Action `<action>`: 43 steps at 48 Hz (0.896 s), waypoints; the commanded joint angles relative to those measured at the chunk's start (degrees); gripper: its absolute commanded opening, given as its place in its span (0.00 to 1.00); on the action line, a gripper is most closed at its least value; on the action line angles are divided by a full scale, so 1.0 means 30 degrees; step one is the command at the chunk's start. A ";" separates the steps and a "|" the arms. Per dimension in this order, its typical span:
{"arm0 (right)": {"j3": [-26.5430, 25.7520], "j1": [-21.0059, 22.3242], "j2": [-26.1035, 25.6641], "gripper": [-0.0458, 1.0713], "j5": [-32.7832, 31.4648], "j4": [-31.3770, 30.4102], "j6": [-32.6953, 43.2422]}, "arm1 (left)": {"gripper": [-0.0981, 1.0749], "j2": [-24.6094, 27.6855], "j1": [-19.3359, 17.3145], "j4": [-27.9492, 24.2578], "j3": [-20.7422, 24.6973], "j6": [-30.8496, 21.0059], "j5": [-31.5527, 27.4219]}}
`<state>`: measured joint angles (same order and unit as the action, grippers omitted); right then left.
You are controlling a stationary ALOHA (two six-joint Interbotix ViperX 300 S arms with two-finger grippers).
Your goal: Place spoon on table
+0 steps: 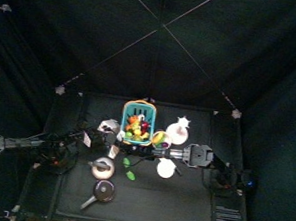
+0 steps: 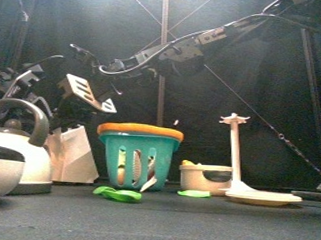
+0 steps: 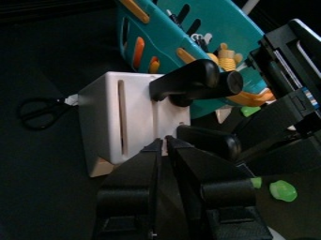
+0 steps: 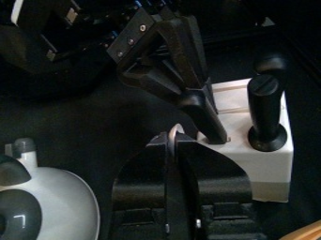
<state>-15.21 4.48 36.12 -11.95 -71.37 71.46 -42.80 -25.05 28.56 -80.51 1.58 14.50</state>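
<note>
Table [image 2: 252, 231] beneath everything, black, near edge cut off. Leftmost, one kettle [image 2: 7, 150], partly out of frame. Next, one white block [image 2: 76, 154] with two black handles [image 4: 264, 103]. Then one teal basket [image 2: 138, 157], contents hard to make out; one bowl [image 2: 208, 177]; one pale stand [image 2: 234, 155]. Left pincer [image 3: 174, 150] just beside block, jaw state impossible to tell; small pale marks on it, too tiny to read. Right pincer [image 4: 179, 145] reaching across, pinching slanted handle [image 4: 201, 111]. Spoon not told apart for certain.
</note>
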 commanded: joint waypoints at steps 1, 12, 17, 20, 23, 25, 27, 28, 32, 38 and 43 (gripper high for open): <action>-0.0791 -0.0176 -0.1025 0.39 0.0059 -0.0146 -0.0029 | 0.58 0.0088 0.0059 -0.0029 0.0352 0.0000 0.0088; -0.0937 -0.0322 -0.1055 0.39 0.0059 -0.0293 -0.0029 | 0.58 0.0088 0.0059 -0.0029 0.0352 0.0000 0.0117; -0.0937 -0.0381 -0.1084 0.39 0.0059 -0.0293 -0.0029 | 0.58 0.0088 0.0059 -0.0029 0.0352 0.0000 0.0117; -0.0937 -0.0439 -0.1143 0.39 0.0029 -0.0293 0.0000 | 0.58 0.0088 0.0059 -0.0029 0.0352 0.0029 0.0117; -0.0879 -0.0586 -0.1289 0.39 0.0029 -0.0293 0.0000 | 0.58 0.0088 0.0059 -0.0029 0.0322 0.0029 0.0088; -0.0762 -0.0703 -0.1436 0.39 0.0029 -0.0293 0.0000 | 0.58 0.0117 0.0059 -0.0059 0.0322 0.0029 0.0088; -0.0586 -0.0791 -0.1553 0.39 0.0000 -0.0293 0.0000 | 0.58 0.0088 0.0059 -0.0117 0.0322 0.0117 0.0088; -0.0498 -0.0879 -0.1670 0.39 0.0000 -0.0293 0.0000 | 0.58 0.0029 0.0059 -0.0146 0.0322 0.0117 0.0117; 0.0000 -0.1084 -0.2109 0.39 -0.0117 -0.0293 0.0000 | 0.58 -0.0264 0.0059 -0.0439 0.0352 0.0117 0.0117; 0.0938 -0.1377 -0.2900 0.39 -0.0322 -0.0264 0.0000 | 0.58 -0.0996 0.0059 -0.0967 0.0293 0.0059 0.0088; 0.1729 -0.1670 -0.3398 0.39 -0.0586 -0.0205 0.0029 | 0.58 -0.1670 0.0059 -0.0967 0.0205 0.0059 -0.0029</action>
<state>-10.72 0.09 30.32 -13.18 -72.07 71.46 -46.49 -24.96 26.02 -80.51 1.76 14.50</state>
